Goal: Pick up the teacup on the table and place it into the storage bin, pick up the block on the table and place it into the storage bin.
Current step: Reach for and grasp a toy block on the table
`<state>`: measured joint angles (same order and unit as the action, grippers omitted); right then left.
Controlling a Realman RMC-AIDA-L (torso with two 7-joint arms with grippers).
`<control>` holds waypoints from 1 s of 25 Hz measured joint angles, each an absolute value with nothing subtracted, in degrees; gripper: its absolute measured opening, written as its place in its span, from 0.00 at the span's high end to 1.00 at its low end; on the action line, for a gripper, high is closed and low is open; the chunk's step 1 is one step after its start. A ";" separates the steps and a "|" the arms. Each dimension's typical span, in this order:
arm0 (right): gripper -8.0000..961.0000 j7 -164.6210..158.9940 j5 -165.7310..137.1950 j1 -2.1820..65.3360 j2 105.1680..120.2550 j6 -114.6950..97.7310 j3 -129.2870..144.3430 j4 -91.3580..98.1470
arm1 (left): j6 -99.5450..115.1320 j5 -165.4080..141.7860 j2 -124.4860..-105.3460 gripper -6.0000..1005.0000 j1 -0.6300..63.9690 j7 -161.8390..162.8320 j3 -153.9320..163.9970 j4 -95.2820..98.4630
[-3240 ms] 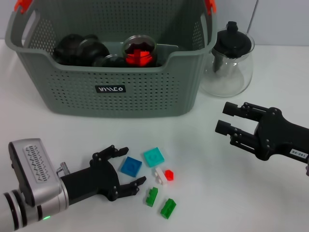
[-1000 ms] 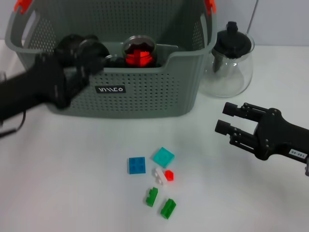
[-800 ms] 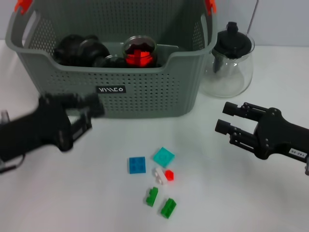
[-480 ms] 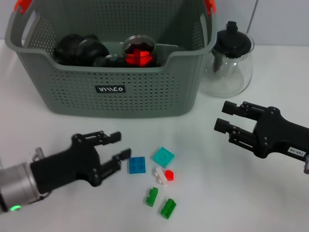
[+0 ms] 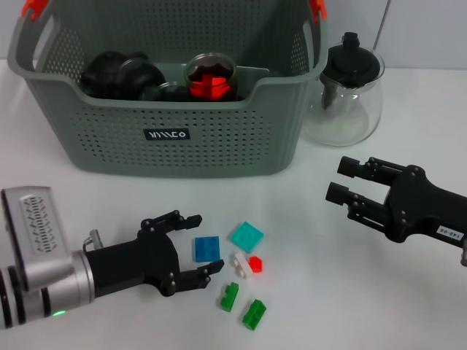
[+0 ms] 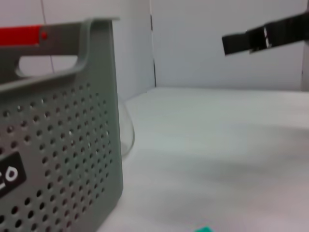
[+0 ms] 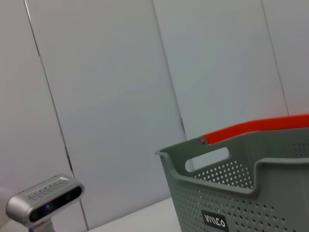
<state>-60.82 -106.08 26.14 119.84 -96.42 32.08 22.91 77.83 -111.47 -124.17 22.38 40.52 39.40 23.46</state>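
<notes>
Near the surface's front left corner I hold the left gripper, fingers spread, beside the blue block. Glossy studded plastic blocks remain scattered near the front edge, so the block step is unfinished. Toward the rear edge stands the grey perforated storage bin; a glass teacup already sits inside. At the right edge the right gripper hovers, fingers apart.

The storage bin was grey and perforated (orange clips at its handles); the blocks were blue, teal, red and green.
</notes>
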 joint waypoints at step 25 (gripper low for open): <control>0.42 -60.82 -106.08 25.11 119.81 -96.41 32.11 22.75 | 71.85 -111.49 -124.44 0.38 22.80 38.33 43.47 22.72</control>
